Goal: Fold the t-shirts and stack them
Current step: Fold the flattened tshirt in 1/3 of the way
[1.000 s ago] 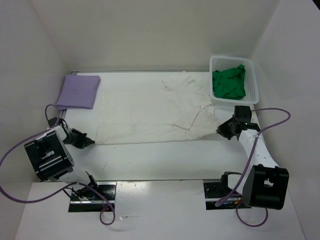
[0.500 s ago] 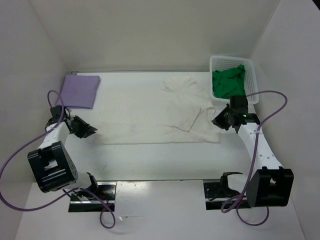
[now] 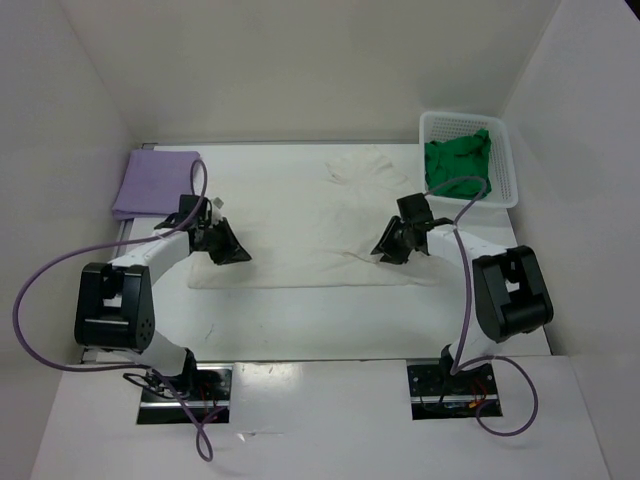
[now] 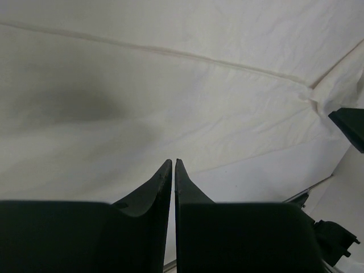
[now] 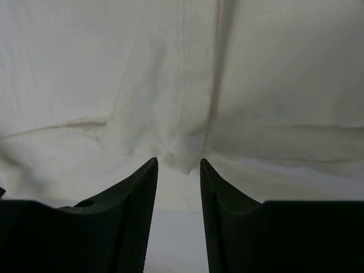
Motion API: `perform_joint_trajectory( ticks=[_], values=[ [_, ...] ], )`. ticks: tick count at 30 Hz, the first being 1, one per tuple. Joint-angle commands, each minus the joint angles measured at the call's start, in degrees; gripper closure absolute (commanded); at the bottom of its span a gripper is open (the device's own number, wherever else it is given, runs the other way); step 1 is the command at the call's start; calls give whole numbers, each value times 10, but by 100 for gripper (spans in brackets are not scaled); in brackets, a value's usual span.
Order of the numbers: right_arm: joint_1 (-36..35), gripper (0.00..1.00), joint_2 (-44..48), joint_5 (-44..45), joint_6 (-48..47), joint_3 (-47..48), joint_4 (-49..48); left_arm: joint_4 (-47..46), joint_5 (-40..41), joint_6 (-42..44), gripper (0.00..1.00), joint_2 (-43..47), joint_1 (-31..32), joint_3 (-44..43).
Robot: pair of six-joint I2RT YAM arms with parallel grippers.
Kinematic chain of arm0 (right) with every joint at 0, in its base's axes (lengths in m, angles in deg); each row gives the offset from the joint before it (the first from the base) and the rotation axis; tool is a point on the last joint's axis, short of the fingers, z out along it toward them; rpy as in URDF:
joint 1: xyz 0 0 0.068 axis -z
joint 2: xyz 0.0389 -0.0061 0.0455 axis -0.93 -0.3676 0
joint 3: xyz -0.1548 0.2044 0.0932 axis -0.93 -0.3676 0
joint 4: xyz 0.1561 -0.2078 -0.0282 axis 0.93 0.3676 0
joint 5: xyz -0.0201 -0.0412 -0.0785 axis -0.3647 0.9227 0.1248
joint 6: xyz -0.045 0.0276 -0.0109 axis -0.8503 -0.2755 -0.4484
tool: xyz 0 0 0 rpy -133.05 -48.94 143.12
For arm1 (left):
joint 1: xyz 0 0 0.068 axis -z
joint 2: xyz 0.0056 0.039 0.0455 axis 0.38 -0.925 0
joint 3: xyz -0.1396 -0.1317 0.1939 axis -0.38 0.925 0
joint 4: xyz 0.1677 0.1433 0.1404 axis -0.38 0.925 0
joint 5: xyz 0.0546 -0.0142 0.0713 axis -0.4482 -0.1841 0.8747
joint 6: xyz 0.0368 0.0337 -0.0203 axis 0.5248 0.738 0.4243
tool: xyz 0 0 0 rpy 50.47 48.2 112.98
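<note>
The off-white t-shirt (image 3: pixel 300 225) lies spread flat across the middle of the table. My left gripper (image 3: pixel 237 253) hovers over its left part with its jaws shut and nothing between them. In the left wrist view the tips (image 4: pixel 173 161) point at smooth off-white cloth (image 4: pixel 170 85). My right gripper (image 3: pixel 384 249) is open over the shirt's right part. Its tips (image 5: pixel 178 161) straddle a folded corner of the cloth (image 5: pixel 165 114) without holding it. The lavender t-shirt (image 3: pixel 155 183) lies folded at the back left. The green t-shirt (image 3: pixel 458 165) is bunched in the basket.
A white mesh basket (image 3: pixel 508 170) stands at the back right against the wall. White walls close in the table on three sides. Purple cables loop from both arms near the front edge.
Both arms have swung inward from the shirt's outer edges to positions over it. The right gripper has opened. The left gripper opened and has come shut again.
</note>
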Motion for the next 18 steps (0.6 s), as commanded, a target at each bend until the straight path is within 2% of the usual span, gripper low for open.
perform_joint_trajectory(
  ticks=[1, 7, 11, 13, 18],
  values=[
    [-4, 58, -14, 9, 18, -4, -51, -23, 5, 0, 90, -1, 13, -6],
    [-15, 58, 0, 15, 33, -37, -62, -23, 10, -6, 88, -1, 13, 5],
    [-15, 65, -19, 3, 33, -37, -69, -18, 16, -6, 87, -6, 13, 5],
    [-15, 75, -26, -5, 33, -26, -74, -18, 16, -6, 87, -6, 13, 5],
    [-15, 73, -31, -5, 27, -13, -74, -13, 22, -6, 87, -13, 13, 5]
  ],
)
